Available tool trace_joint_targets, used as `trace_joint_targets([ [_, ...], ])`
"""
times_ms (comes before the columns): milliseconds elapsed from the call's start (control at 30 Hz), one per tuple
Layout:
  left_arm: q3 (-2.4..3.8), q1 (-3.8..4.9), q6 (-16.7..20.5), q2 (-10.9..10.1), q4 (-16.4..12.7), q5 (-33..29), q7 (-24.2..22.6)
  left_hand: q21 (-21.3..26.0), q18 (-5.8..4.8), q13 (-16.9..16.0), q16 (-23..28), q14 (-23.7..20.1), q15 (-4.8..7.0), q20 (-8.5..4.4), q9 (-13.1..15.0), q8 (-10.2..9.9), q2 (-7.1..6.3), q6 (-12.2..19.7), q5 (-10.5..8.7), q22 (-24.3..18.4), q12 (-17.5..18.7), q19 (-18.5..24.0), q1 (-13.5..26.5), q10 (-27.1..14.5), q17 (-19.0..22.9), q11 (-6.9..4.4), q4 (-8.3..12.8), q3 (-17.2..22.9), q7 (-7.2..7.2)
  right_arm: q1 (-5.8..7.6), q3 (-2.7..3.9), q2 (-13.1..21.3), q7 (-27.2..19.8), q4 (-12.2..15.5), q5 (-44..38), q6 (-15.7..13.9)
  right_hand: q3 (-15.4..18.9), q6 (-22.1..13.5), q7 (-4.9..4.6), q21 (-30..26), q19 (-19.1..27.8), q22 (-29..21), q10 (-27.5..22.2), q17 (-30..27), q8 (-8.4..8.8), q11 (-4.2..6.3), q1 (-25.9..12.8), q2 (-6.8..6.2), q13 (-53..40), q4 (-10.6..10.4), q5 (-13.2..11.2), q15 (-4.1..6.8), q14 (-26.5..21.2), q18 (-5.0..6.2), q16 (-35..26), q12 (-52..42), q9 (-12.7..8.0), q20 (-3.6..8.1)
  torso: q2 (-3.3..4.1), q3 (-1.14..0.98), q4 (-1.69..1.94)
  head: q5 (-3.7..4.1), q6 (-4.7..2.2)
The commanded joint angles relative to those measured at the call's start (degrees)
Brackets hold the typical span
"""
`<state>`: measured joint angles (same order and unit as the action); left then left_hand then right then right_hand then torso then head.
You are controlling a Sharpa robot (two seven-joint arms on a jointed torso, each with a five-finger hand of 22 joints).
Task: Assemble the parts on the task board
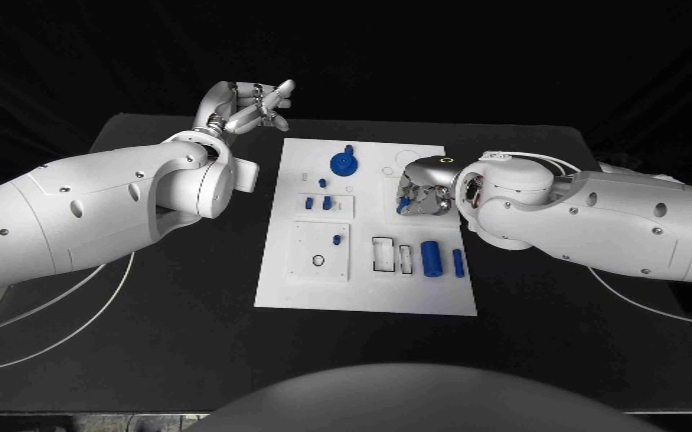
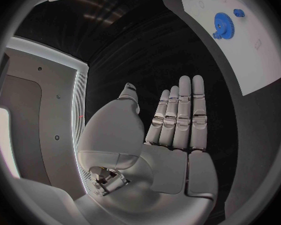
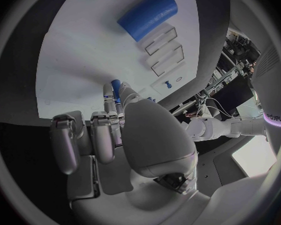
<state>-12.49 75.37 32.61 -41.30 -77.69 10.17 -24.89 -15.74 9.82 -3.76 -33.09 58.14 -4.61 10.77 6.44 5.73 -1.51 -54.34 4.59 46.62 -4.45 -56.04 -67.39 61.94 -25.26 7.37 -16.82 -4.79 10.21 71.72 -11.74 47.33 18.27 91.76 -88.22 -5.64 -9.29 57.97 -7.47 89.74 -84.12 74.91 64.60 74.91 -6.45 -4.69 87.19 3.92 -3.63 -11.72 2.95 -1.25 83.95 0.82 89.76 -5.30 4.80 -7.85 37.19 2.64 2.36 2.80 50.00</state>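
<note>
We judge the step as picking a part: our right hand (image 1: 423, 195) is curled low over the white flat task board (image 1: 289, 287), w/ a small blue peg (image 3: 116, 86) at its fingertips; grip we cannot tell. Left hand (image 1: 248, 107) hovers open, empty, beside the board. Next needs a careful lift.
</note>
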Motion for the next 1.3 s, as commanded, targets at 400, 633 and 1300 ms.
trace_joint_targets([
  [400, 0.05, 0.04, -0.6, 0.0, -0.2, -0.1, -0.5, 0.3, 0.66, 0.1, 0.2, 0.3, 0.10, 0.07, 0.1, -0.3, 0.59, 0.2, 0.23, -0.1, -0.1, -0.5, -0.1, -0.3, 0.1, 0.08, 0.0, -0.1, 0.08, -0.15, -0.03, 0.2, -1.1, 0.2, -0.8, -4.1, -1.5, 2.2, 0.64, 0.3, -5.9, 15.1, 2.1, 15.1, -0.61, 0.48, 1.3, 1.07, 0.1, 0.0, 0.0, 1.00, 6.1, -0.82, 0.2, 0.4, 0.5, 1.16, 0.00, -0.01, 0.01, 0.00, 0.00],
  [633, 0.05, 0.04, -0.6, 0.1, -0.1, -0.1, -0.5, 0.3, 0.66, 0.1, 0.2, 0.3, 0.10, 0.07, 0.1, -0.3, 0.59, 0.2, 0.23, -0.1, -0.1, -0.5, -0.1, -0.3, 0.1, 0.08, 0.0, -0.1, 0.08, -0.17, -0.02, 1.1, -3.1, 0.7, -0.1, -9.5, -2.1, 2.5, 0.67, 0.3, -5.9, 15.1, 2.5, 15.1, -0.59, 0.53, 1.6, 1.31, 0.1, 0.0, 0.0, 1.06, 6.1, -0.82, 0.2, 0.7, 0.5, 1.27, -0.03, -0.02, 0.00, -0.24, 0.00],
  [1300, 0.05, 0.04, -0.7, 0.7, 0.4, -0.1, -0.3, 0.3, 0.66, 0.1, 0.2, 0.3, 0.10, 0.07, 0.1, -0.3, 0.66, 0.2, 0.25, -0.1, -0.1, -0.5, -0.1, -0.3, 0.1, 0.08, 0.0, -0.2, 0.08, 4.10, 0.25, 2.7, -9.5, 7.5, 4.4, -11.5, -2.4, 3.1, 0.48, 0.3, -5.9, 15.1, 3.1, 15.1, -0.52, 0.33, 1.9, 0.79, 0.2, -0.4, 0.0, 0.58, 6.1, -0.82, 0.2, 1.2, 0.6, 1.07, -0.02, -0.04, -0.02, -1.81, 0.00],
])
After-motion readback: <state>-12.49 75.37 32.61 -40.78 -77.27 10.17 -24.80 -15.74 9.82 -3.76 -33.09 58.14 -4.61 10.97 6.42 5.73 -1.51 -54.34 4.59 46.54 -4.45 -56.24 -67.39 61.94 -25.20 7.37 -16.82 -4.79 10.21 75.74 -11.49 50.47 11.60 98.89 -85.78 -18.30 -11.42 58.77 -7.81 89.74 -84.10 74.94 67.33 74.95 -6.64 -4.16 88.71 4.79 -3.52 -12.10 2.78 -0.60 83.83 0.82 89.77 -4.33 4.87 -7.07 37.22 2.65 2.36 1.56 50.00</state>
